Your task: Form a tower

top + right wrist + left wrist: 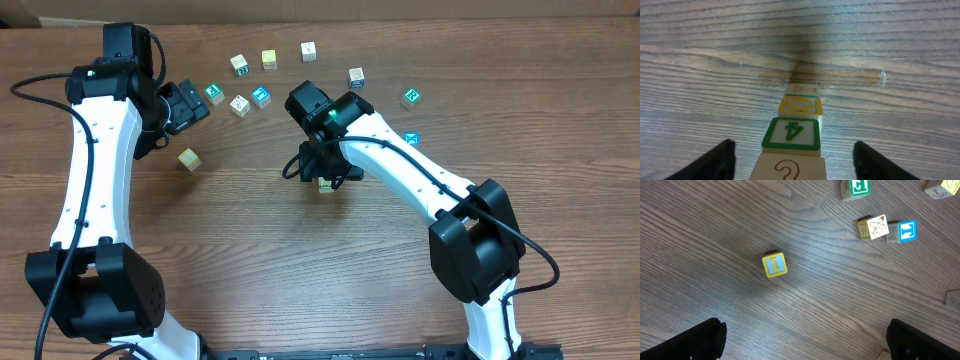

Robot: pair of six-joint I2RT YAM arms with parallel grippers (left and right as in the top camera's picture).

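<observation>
Where the tower (799,107) stands on the table (700,75), it is flanked by the fingers (715,160) of the right gripper (793,150), which are spread apart and set clear of both its sides, so nothing is gripped. A question mark is printed on the top cube (787,169), with a green 4 and a yellow O seen below it. Left of the tower, a yellow cube (189,159) is set alone. Farther left, the left gripper (805,340) is held wide open and empty. Beyond the tower, loose cubes (269,59) are scattered in an arc.
</observation>
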